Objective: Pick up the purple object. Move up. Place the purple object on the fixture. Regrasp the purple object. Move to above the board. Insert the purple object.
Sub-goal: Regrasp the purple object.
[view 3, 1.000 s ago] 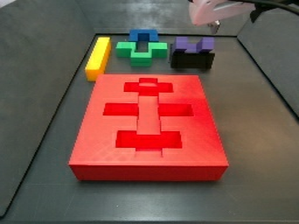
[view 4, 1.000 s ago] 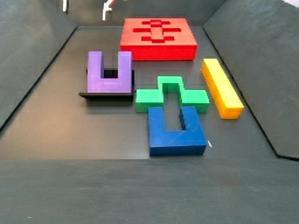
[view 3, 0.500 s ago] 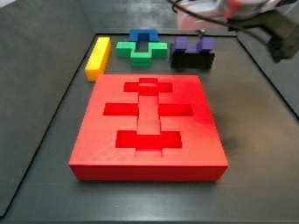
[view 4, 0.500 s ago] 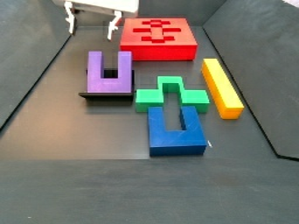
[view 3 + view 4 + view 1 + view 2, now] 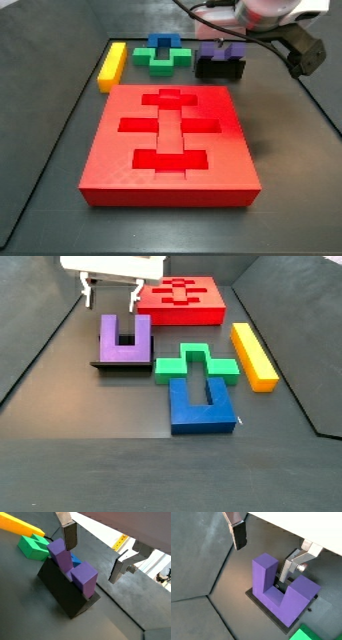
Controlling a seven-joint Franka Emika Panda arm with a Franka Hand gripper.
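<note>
I am hanging my gripper [image 5: 111, 298] just above the far end of the purple object [image 5: 124, 338], with my two fingers [image 5: 238, 534] wide apart and holding nothing. The purple object is sitting on the fixture [image 5: 63, 594], a low black block on the dark floor; in a side view it is lying between the board [image 5: 183, 300] on the far side and the green-and-blue cross block [image 5: 198, 384] on the near right. In both wrist views I am seeing the purple object [image 5: 281, 593] from close: its two prongs are pointing up toward me, and both fingers are still up beyond its far side, not touching. I am judging that the step in hand is the regrasp. To do it well, I am thinking I should centre the piece between my pads, keep the pads parallel to its flat sides, and close only when both are level with the body, so it is not tilting in the fixture [image 5: 221, 68].
</note>
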